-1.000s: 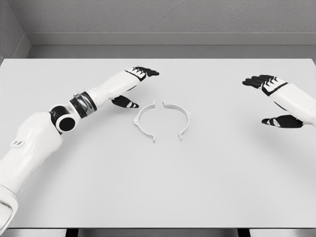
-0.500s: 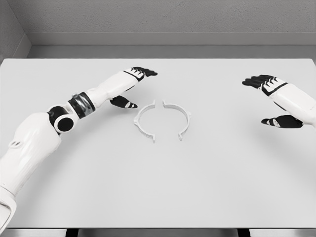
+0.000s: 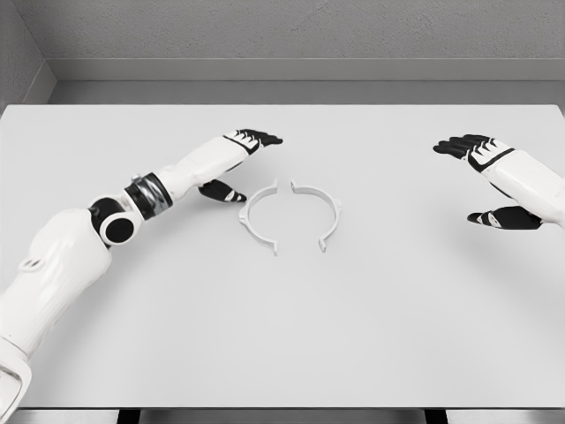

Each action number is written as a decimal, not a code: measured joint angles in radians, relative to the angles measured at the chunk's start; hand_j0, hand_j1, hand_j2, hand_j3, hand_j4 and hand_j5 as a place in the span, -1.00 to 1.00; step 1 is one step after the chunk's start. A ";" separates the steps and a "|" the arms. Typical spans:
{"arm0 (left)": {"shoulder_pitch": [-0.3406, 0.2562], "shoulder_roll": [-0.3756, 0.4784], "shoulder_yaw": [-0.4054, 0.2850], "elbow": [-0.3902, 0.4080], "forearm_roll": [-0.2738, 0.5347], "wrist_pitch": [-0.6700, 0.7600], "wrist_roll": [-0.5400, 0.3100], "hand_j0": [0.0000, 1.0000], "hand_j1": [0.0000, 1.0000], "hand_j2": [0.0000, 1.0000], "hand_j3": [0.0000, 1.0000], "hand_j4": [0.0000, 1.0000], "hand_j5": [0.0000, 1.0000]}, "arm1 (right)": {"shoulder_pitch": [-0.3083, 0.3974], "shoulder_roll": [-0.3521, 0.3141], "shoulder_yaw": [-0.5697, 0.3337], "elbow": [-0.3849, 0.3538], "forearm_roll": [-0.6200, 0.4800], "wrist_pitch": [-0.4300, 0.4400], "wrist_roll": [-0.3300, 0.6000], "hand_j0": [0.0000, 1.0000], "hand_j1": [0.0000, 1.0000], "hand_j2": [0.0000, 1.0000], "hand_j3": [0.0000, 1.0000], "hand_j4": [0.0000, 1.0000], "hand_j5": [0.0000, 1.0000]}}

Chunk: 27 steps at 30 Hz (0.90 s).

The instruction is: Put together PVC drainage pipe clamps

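Observation:
Two white half-ring clamp pieces lie flat in the middle of the white table (image 3: 282,336). The left half (image 3: 255,221) and the right half (image 3: 326,213) face each other, with a small gap at the top and a wider one at the bottom. My left hand (image 3: 240,164) hovers just left of the left half, fingers spread, thumb low near the piece, holding nothing. My right hand (image 3: 484,181) floats far off at the right side, fingers relaxed and holding nothing.
A grey wall runs along the table's far edge. Nothing else lies on the table besides the clamp halves.
My left hand has dropped slightly and its thumb has come closer to the left clamp half. The right hand and both clamp halves have stayed put.

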 measured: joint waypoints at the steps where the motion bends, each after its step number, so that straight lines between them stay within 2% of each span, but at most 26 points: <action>1: 0.000 -0.001 0.000 0.000 0.000 0.000 0.000 1.00 1.00 1.00 1.00 1.00 1.00 | 0.000 0.000 0.000 0.000 0.000 0.000 0.000 1.00 1.00 1.00 1.00 1.00 1.00; 27: 0.023 -0.018 0.000 -0.027 0.009 0.000 0.000 1.00 1.00 1.00 1.00 1.00 1.00 | 0.000 -0.001 -0.002 0.000 0.000 0.000 0.000 1.00 1.00 1.00 1.00 1.00 1.00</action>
